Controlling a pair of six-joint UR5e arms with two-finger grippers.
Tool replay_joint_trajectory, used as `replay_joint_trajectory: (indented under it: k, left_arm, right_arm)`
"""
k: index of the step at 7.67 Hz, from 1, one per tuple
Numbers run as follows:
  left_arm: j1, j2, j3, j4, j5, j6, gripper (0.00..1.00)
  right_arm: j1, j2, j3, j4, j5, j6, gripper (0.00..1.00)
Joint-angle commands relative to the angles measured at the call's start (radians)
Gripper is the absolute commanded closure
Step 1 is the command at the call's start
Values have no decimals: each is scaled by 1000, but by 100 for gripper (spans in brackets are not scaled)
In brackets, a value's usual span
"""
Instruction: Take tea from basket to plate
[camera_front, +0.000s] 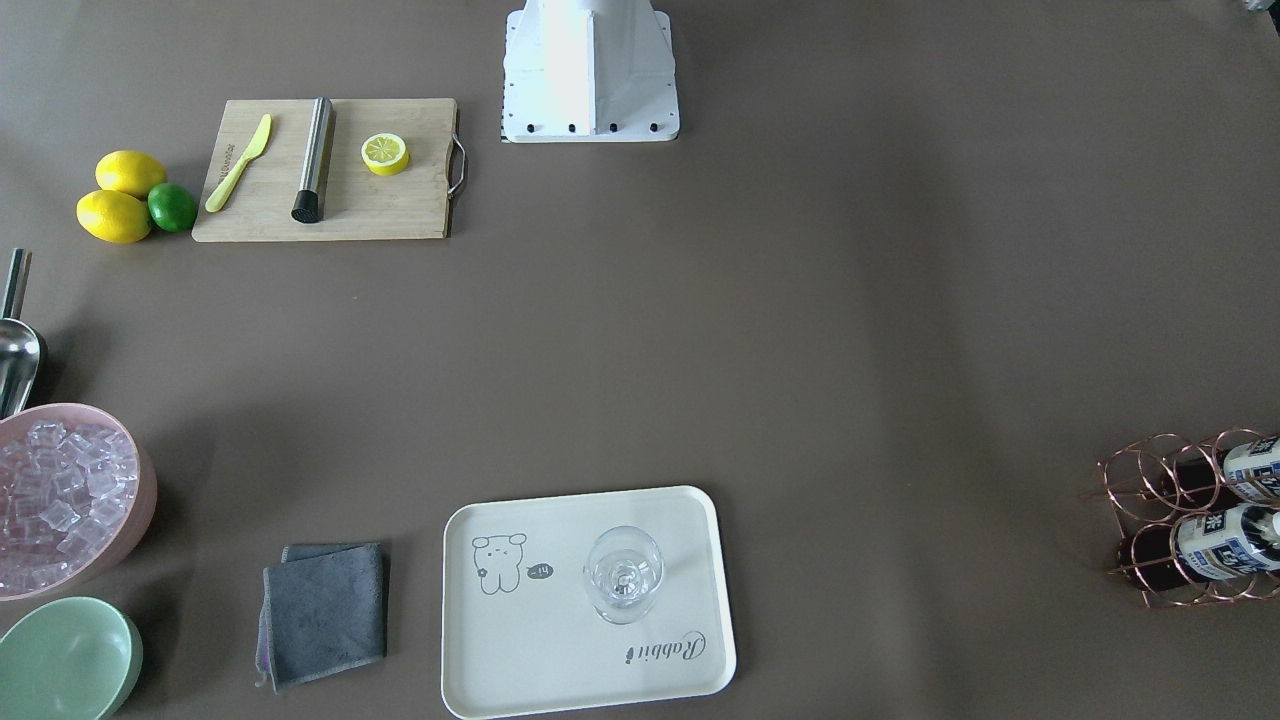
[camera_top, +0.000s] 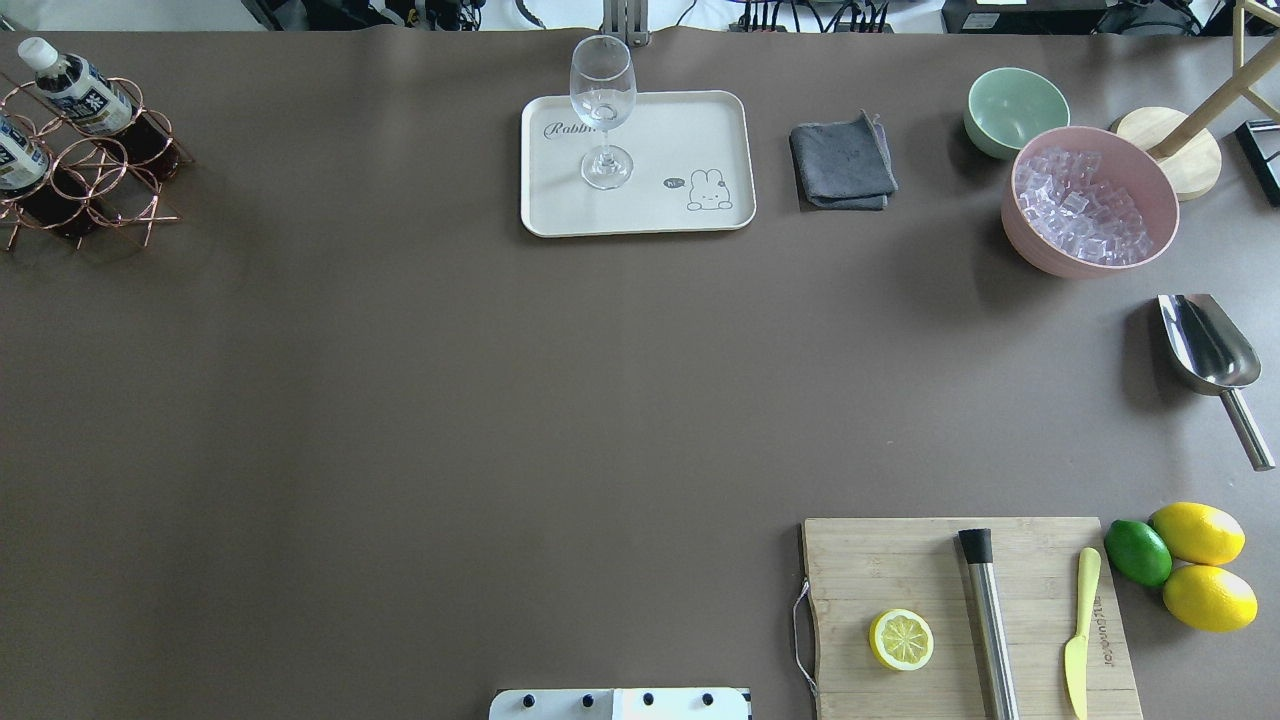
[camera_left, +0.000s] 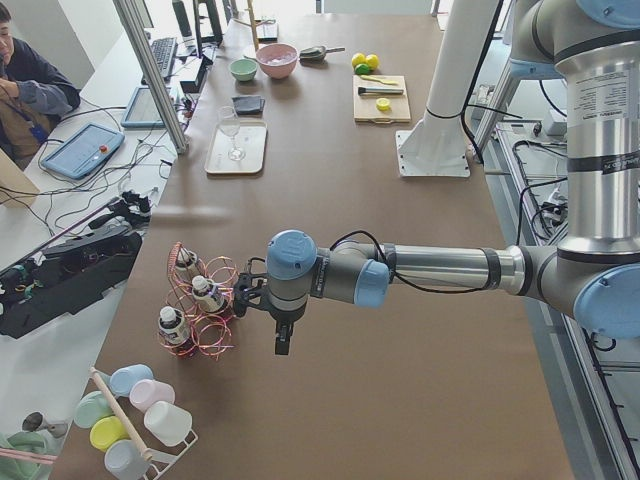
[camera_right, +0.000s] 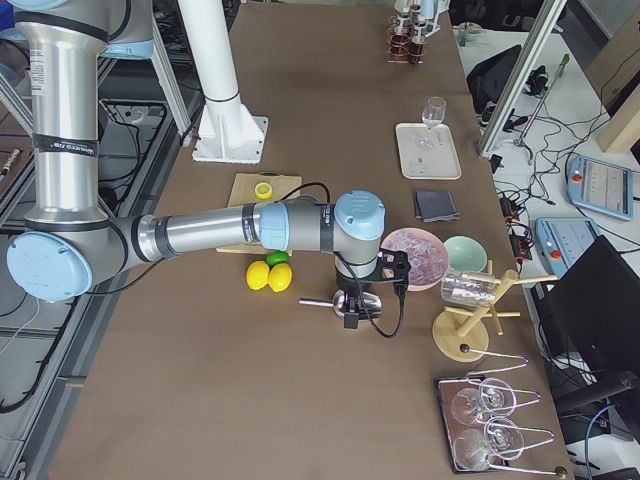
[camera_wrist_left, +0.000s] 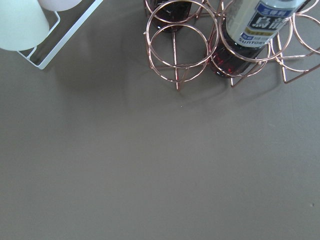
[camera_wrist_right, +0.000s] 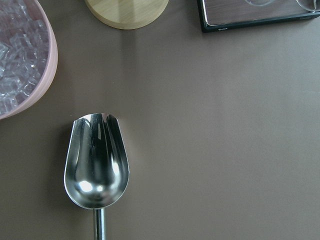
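Note:
The copper wire basket (camera_top: 90, 190) stands at the table's far left corner, with tea bottles (camera_top: 75, 88) upright in its rings. The exterior left view shows three bottles (camera_left: 207, 293). The left wrist view looks down on the basket (camera_wrist_left: 182, 55) and two bottles (camera_wrist_left: 260, 25). The cream plate (camera_top: 640, 215) lies at the far middle and bears a stemmed glass (camera_top: 602, 110). My left gripper (camera_left: 283, 347) hangs beside the basket, apart from it. My right gripper (camera_right: 351, 318) hangs over a steel scoop (camera_wrist_right: 97, 160). I cannot tell whether either is open or shut.
A pink bowl of ice (camera_top: 1090, 215), a green bowl (camera_top: 1015, 108) and a grey cloth (camera_top: 842, 165) sit right of the plate. A cutting board (camera_top: 900, 570) with a lemon half, knife and muddler lies near right, with lemons and a lime (camera_top: 1138, 552) beside it. A cup rack (camera_wrist_left: 30, 30) stands by the basket.

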Motion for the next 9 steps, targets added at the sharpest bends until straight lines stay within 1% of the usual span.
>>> replay_joint_trajectory:
  k: [1,6,9]
  left_arm:
    - [19,-20,-7,-11,-3,-1,2]
    - [18,-6,-1,-8,-7,2,2]
    - [11,-3,10,-2,-7,201,2]
  right_arm:
    - [1,-1,0,0,1,0,0]
    - [1,-1,0,0,1,0,0]
    - [1,-1,0,0,1,0,0]
